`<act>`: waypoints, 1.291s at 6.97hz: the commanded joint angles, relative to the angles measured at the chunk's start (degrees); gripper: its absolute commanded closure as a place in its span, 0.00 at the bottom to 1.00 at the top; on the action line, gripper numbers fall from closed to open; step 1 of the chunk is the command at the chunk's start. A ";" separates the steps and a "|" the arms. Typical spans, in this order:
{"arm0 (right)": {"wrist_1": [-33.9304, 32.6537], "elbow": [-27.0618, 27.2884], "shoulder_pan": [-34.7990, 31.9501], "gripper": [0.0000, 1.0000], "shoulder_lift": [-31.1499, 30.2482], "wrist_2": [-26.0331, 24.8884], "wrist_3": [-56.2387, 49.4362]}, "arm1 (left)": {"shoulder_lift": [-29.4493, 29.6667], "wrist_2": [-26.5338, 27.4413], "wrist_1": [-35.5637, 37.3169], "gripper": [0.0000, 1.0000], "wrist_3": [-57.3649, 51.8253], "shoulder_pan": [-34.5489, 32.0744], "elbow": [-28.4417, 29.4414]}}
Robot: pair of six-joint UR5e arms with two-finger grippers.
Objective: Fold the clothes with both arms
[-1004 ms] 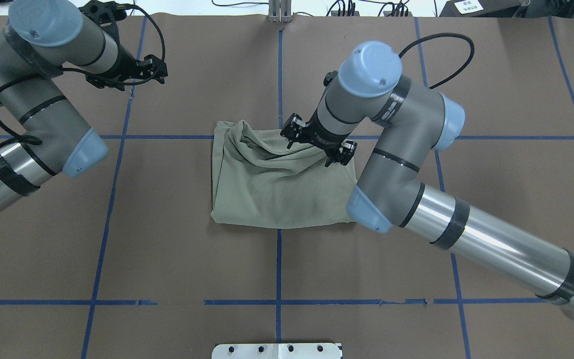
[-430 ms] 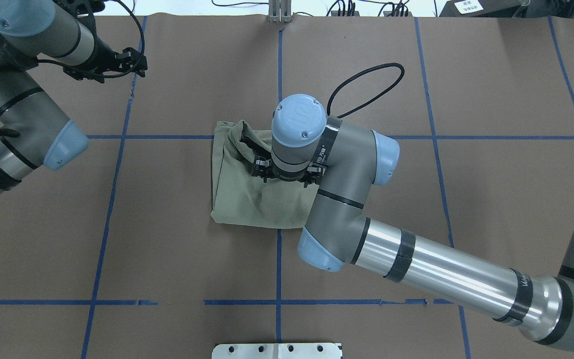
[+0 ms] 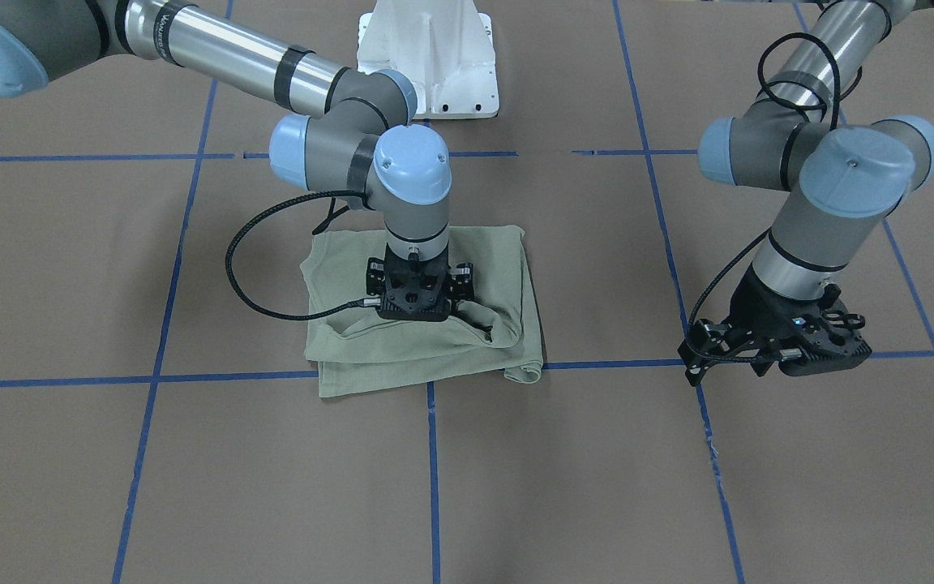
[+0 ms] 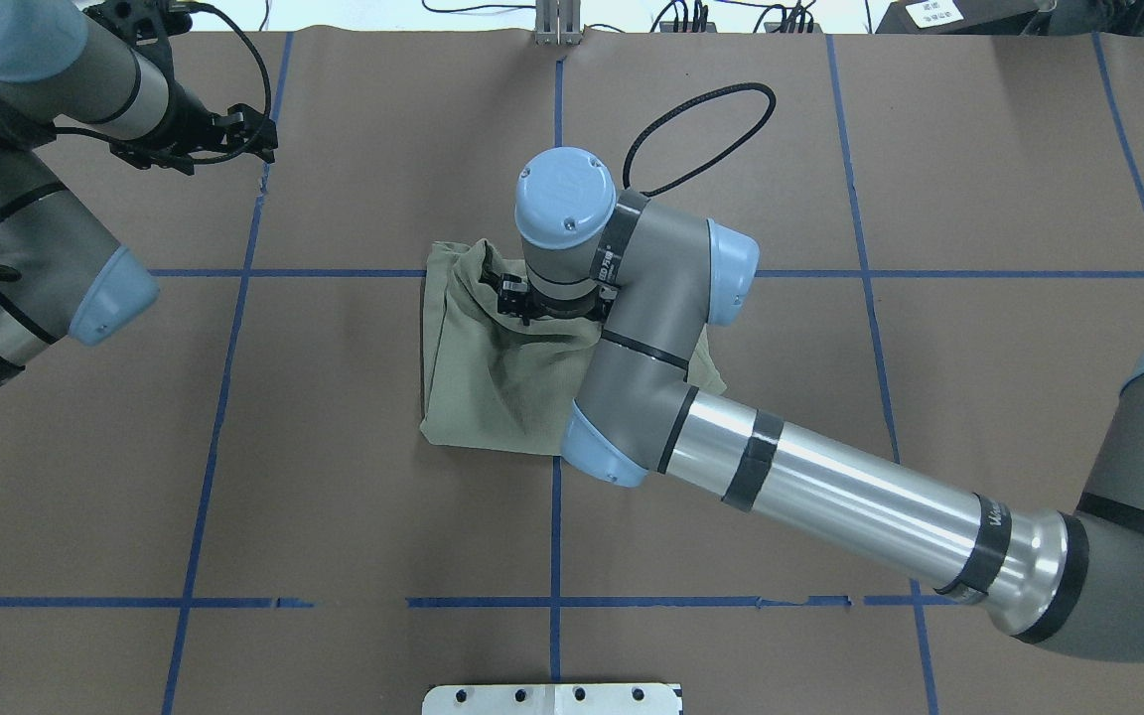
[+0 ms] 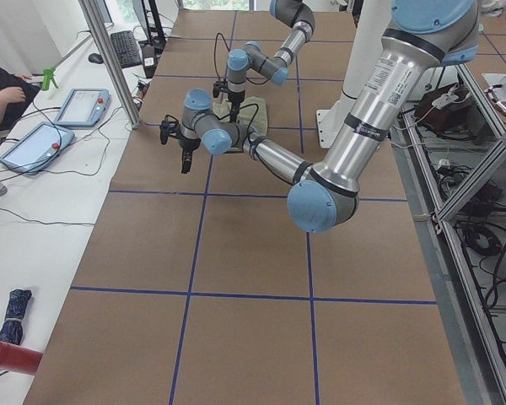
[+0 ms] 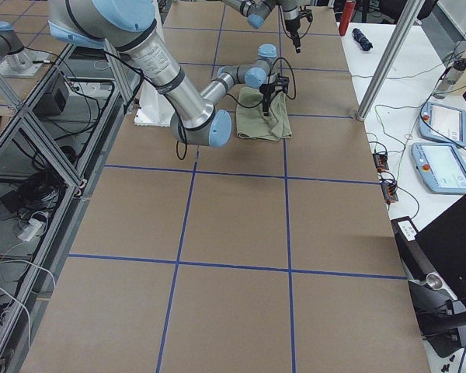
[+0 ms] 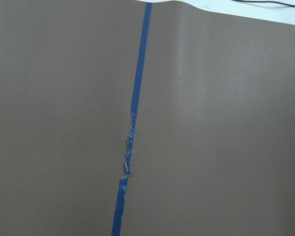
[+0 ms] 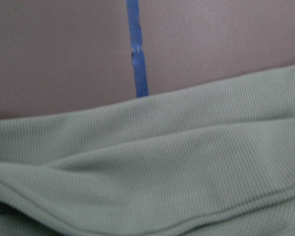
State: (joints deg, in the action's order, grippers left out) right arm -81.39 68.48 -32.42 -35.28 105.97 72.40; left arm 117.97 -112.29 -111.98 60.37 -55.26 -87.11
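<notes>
Main risk: the right gripper [image 3: 417, 316] is buried in a bunched ridge of the shirt [image 3: 491, 251], and nothing pins the rest of it. If it lifts or drags with only the top layer caught, I'd expect the fold to open or the whole stack to slide on the brown paper [image 4: 354, 497]. If it pushes further down, that ridge probably sets as a crease.

Right fingertips are hidden by gripper body and cloth, and the right wrist view shows only ribbed folds, paper and tape. I can't tell whether it's pinching or just pressing.

The shirt sits folded at centre of the overhead view. It straddles the vertical blue tape line [image 4: 555, 516], and its top edge lies over the horizontal one.

Right arm: forearm enters from lower right, elbow is over the shirt's lower right corner, wrist points straight down.

Left gripper [image 4: 234, 134] is at upper left, above bare paper, well apart from the shirt. Its wrist view shows only paper and torn tape. The gripper is spread.
</notes>
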 commanded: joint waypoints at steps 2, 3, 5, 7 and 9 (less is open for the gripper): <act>7.74 -12.83 -5.62 0.00 5.39 -0.15 -2.95 | -0.02 -0.30 -0.08 0.00 0.10 -0.11 -0.07; 7.91 -13.72 -7.38 0.00 5.48 0.02 -4.36 | -0.02 -1.43 0.01 0.00 0.10 -0.37 -0.16; 7.83 -13.64 -10.63 0.00 5.74 3.08 -7.34 | -0.02 -3.99 0.01 0.00 -0.94 -2.22 -0.16; 6.95 -7.80 -15.63 0.00 0.25 9.48 -11.73 | -4.03 -4.51 0.01 0.00 -8.90 -3.97 -4.61; 1.18 5.19 -22.65 0.00 -12.30 14.50 -25.48 | -9.48 -10.73 0.53 0.00 -24.24 -12.37 -6.48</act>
State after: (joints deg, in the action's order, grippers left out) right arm -76.60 65.83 -50.52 -39.97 117.11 55.47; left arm 112.19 -119.63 -111.67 45.82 -62.62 -92.32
